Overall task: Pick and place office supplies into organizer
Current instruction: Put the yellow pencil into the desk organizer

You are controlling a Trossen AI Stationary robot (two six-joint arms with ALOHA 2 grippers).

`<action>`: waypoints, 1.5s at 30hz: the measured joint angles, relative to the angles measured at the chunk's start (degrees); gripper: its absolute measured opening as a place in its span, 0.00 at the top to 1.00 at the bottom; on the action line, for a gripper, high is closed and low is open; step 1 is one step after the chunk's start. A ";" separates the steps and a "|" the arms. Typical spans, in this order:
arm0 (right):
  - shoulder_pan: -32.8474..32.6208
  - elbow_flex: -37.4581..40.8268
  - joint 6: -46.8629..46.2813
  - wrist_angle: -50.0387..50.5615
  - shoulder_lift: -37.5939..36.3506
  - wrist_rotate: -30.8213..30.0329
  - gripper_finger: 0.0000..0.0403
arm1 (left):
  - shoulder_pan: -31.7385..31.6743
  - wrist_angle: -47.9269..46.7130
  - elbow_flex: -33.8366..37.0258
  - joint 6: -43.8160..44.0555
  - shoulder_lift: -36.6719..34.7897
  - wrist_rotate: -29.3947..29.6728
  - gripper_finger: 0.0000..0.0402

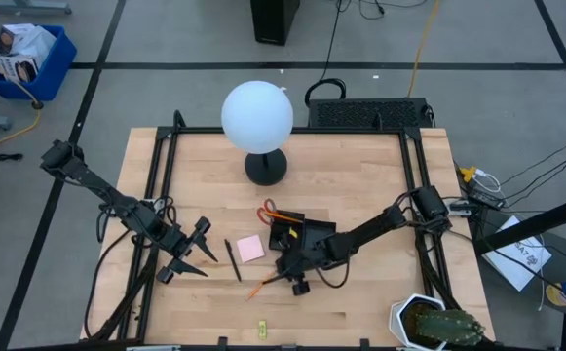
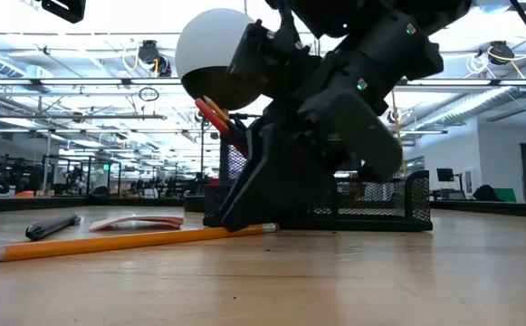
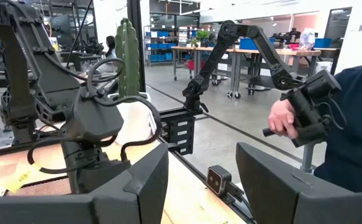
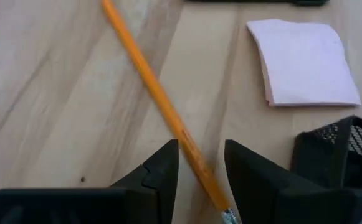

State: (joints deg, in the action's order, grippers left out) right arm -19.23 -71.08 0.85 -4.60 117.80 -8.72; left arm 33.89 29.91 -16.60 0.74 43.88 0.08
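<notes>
Behind the right gripper (image 2: 244, 217), organizer (image 2: 398, 204) half hidden.

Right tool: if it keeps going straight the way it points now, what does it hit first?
Likely the orange pencil, lying between the right tool's open fingers; then the wooden table directly beneath.

The right arm reaches in low across the table from its own side, and the right gripper (image 4: 200, 165) is down at the surface just beside the organizer (image 1: 300, 234), with its fingers parted. The left arm waits well apart from the organizer on the other side, where the left gripper (image 1: 197, 248) is open.
</notes>
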 joint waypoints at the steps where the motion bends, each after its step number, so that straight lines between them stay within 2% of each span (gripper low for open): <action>1: 0.00 -0.24 0.11 0.56 0.00 1.01 0.70 | 0.00 0.00 0.00 -0.02 -0.01 0.00 0.51; 8: -0.04 -0.84 -5.87 1.18 2.86 7.29 0.70 | 0.00 -0.09 0.00 0.06 -0.02 0.02 0.51; 11: -1.22 -0.87 -10.18 1.01 3.72 5.59 0.72 | 0.00 -0.04 0.00 0.32 -0.02 0.02 0.51; 16: -4.97 -0.81 -17.19 1.22 3.97 -1.75 0.79 | 0.00 -0.08 -0.02 0.76 -0.02 0.02 0.51; 23: -9.82 -0.71 -28.05 0.81 4.06 -0.55 0.96 | 0.00 -0.10 -0.02 1.23 -0.02 0.02 0.51; 25: -10.98 -0.71 -30.08 0.33 4.06 -0.88 0.98 | 0.00 -0.09 -0.01 1.41 -0.02 0.02 0.51; 32: -12.89 -0.65 -30.25 -0.31 4.18 -8.12 0.97 | 0.00 0.27 -0.02 1.33 -0.02 0.02 0.51; 37: -12.91 -0.57 -29.38 -1.17 4.17 -8.92 0.96 | 0.00 0.26 -0.02 1.32 -0.02 0.02 0.51; 42: -13.20 -0.18 -27.77 -2.39 4.31 -9.77 0.87 | 0.00 0.29 -0.02 1.28 -0.02 0.02 0.51; 45: -13.50 2.60 -27.16 -6.99 4.31 -11.49 0.80 | 0.00 0.32 -0.02 0.79 -0.02 0.11 0.51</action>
State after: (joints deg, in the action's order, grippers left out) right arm -32.72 -68.48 -26.30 -11.59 122.10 -20.20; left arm 33.89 30.23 -16.62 1.53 43.86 0.18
